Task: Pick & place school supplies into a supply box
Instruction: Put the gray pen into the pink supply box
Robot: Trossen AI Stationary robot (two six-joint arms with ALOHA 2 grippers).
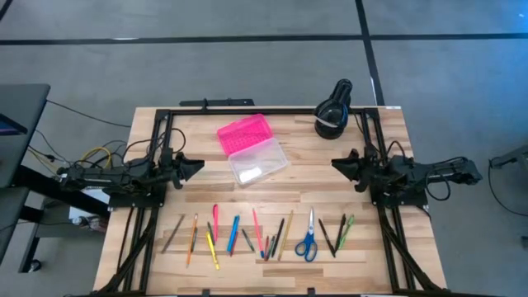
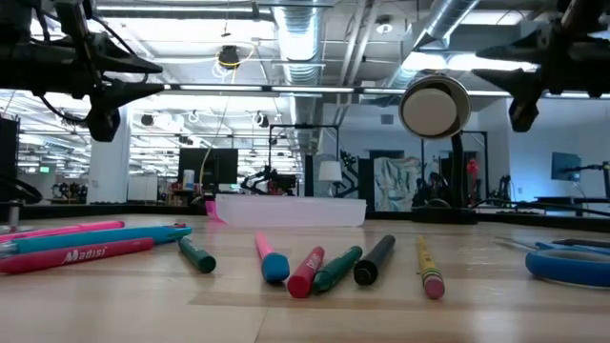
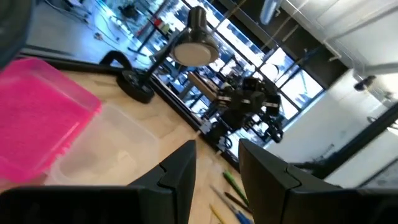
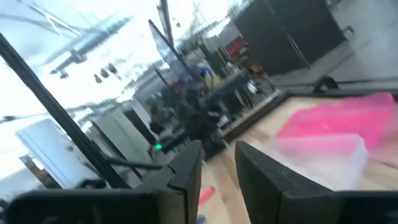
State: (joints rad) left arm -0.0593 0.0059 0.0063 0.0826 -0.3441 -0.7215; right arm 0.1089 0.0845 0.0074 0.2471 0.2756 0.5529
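Above the table [image 1: 388, 140], my left gripper [image 1: 198, 166] and right gripper [image 1: 337, 163] hover, jaws narrowly apart, empty; no supplies boxed yet; next, descend to a pencil [image 1: 285, 233].

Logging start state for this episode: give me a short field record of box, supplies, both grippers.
box: pencil case lies open at table centre, pink lid folded back, clear base looks empty
supplies: pens and pencils in a row along the near edge, none in the box
scissors: blue-handled scissors in the same row, toward the right
left gripper: left gripper open, holds nothing, left of the box, raised off the table
right gripper: right gripper open, holds nothing, right of the box, raised off the table
other: black lamp at the far right corner
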